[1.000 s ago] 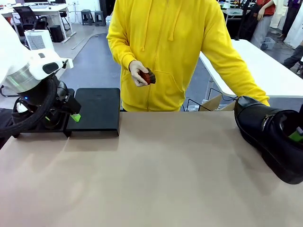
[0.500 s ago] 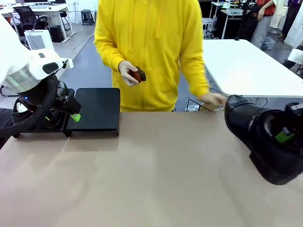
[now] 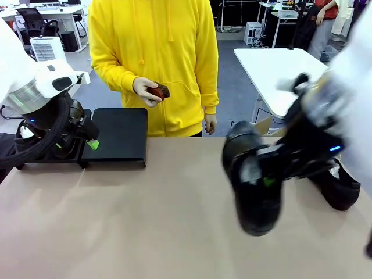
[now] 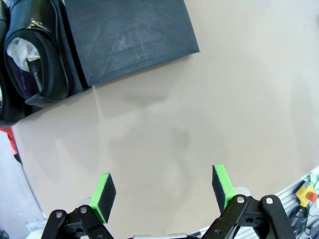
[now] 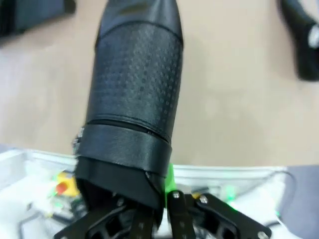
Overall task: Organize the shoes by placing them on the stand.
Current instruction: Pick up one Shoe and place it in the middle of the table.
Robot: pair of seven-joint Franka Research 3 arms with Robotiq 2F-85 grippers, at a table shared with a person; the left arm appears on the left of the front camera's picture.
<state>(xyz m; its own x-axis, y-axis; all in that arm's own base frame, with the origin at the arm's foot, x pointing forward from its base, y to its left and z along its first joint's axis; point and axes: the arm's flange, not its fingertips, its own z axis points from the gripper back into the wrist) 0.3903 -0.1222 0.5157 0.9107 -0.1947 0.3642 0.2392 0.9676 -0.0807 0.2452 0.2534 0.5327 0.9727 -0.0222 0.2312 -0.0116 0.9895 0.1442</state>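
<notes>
Right arm has swung in from the table's right edge toward the middle since a second ago, bringing the black shoe [image 3: 253,189] with it; front view is smeared with motion. Right gripper [image 5: 167,191] is clamped on the shoe's heel collar, a green pad against the rim, toe pointing away from the wrist over the tan table [image 3: 133,221]. Shoe is right of centre, well apart from the stand [image 3: 119,135]; cannot tell whether the toe touches the tabletop. Second shoe [image 3: 338,189] lies on the table behind the arm, near the right edge. Person [image 3: 157,52] in a yellow hoodie has shifted toward picture left, one hand [image 3: 142,90] closed round a small reddish-brown object [image 3: 158,91]. Left gripper [image 4: 164,186] is unchanged: fingers spread wide, nothing between the green pads [image 4: 105,191], over bare table near the stand's front edge. The stand's platform nearer the table's middle has a bare top. Third shoe [image 4: 36,57], white paper inside, lies just beside that platform; whether it rests on the other platform I cannot tell.
</notes>
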